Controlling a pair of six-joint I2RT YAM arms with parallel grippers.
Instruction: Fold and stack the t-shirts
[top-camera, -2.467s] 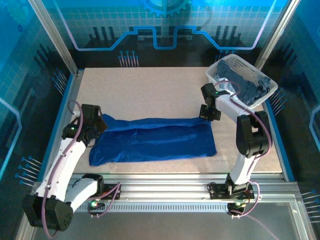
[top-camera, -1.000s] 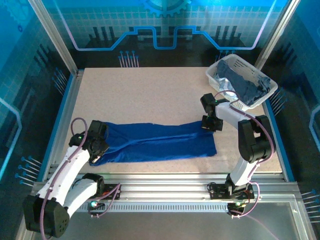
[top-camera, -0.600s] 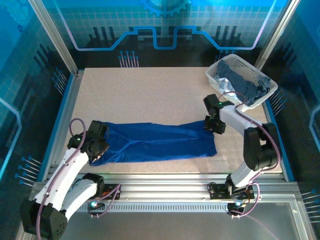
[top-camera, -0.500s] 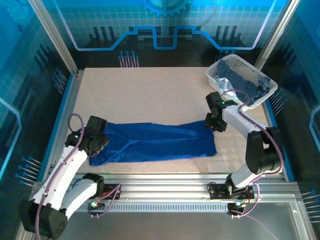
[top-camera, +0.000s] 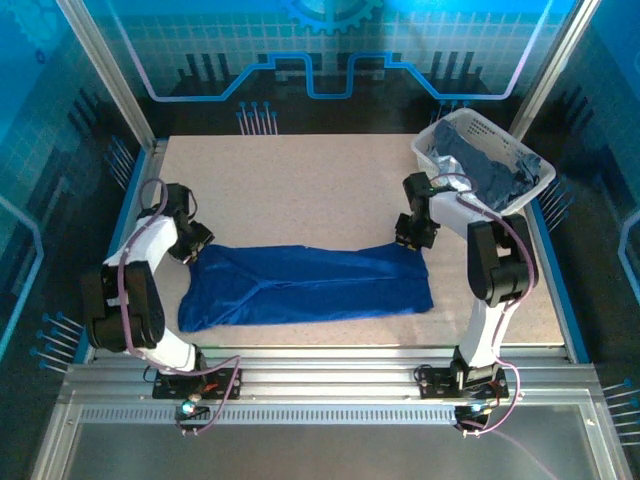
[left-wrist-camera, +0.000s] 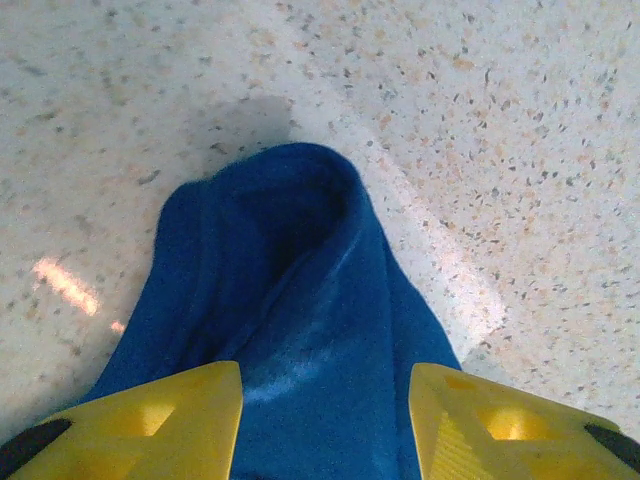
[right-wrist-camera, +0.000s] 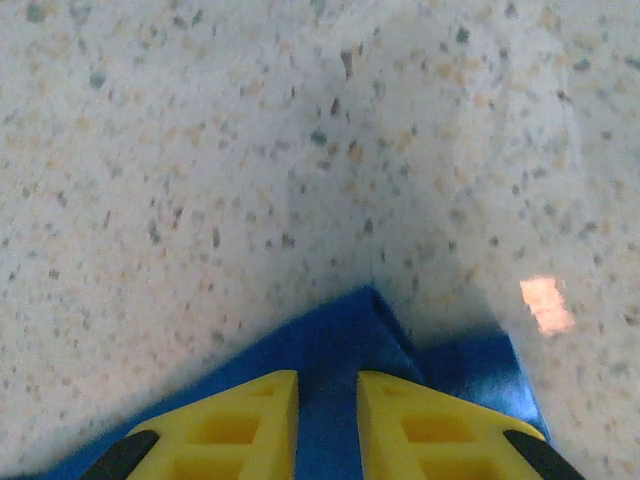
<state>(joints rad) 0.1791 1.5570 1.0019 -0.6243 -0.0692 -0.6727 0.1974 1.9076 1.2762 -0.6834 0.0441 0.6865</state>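
**Blue shirt drawn out long, a gripper at each far corner**

We saw the royal blue t-shirt (top-camera: 305, 285) lying as a long folded band to the left of the white basket (top-camera: 440, 130), probably pulled straight for its next fold. The left gripper (left-wrist-camera: 325, 385) stood open astride the corner farthest from the basket, gripping nothing. The right gripper (right-wrist-camera: 327, 395), near the basket, was almost closed over the other corner. We could not tell whether it pinched. We read no writing.
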